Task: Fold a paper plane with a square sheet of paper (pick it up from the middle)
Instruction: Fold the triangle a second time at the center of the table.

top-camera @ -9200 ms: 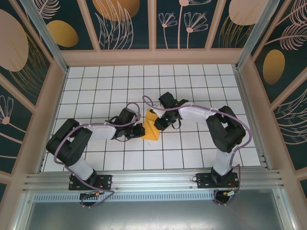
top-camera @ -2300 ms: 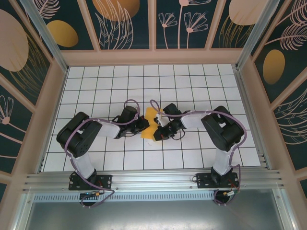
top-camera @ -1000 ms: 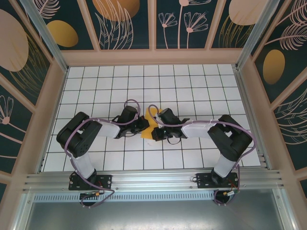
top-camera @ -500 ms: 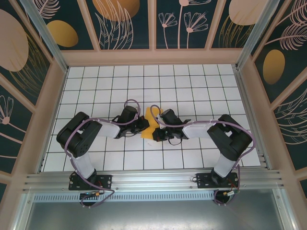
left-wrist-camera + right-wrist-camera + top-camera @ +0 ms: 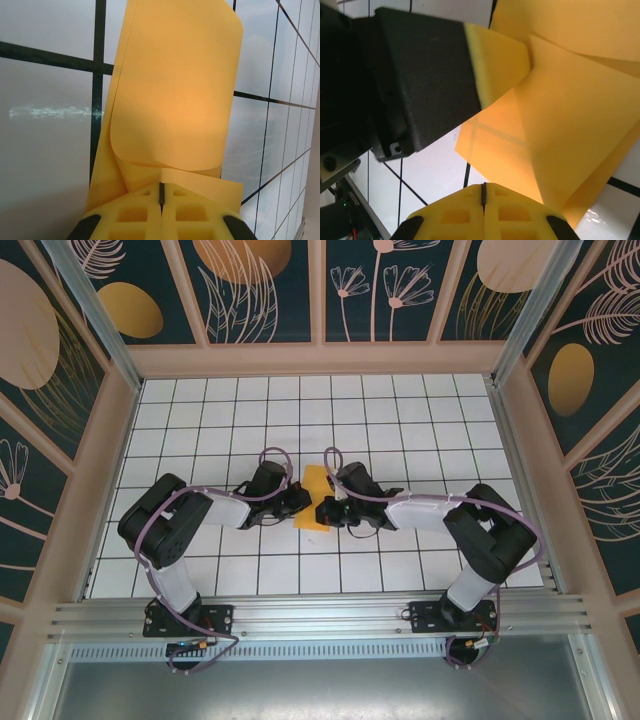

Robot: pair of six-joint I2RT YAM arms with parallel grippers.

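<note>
- ok so, the square sheet of paper (image 5: 316, 496) was found lying near the middle of the white gridded table (image 5: 420, 420). It was already folded down into a smaller, wedge-ish shape and was sandwiched between the two claws.
- The left gripper (image 5: 299, 504) was positioned low on the paper's left side, with its tip right at the paper's left edge.
- From the left wrist camera, its yellow fingers (image 5: 131, 216) were seen closed flat against each other, with only a thin dark seam left between them. The paper's near edge was tucked in at the fingertips. Whether the sheet was actually pinched or just pressed on couldn't be told.
- In that same view a loose flap (image 5: 175, 100) was seen curled over the lower layer, rounded at its bend rather than creased flat.
- The right gripper (image 5: 326, 511) was positioned on the paper's right side, with its tip at the lower right part of the sheet, close to the left claw.
- From the right wrist camera, this one's fingers (image 5: 516, 216) were also seen fully closed, seam and all, with the paper's edge touching or just under the tips. A real grip on the sheet couldn't be made out here either.
- Also in the right wrist view, the left claw's black body was seen coming in from the upper left, and its yellow fingertip (image 5: 500, 52) was laid on top of the paper.
- A couple of overlapping layers and straight fold lines were visible across the sheet there.
</note>
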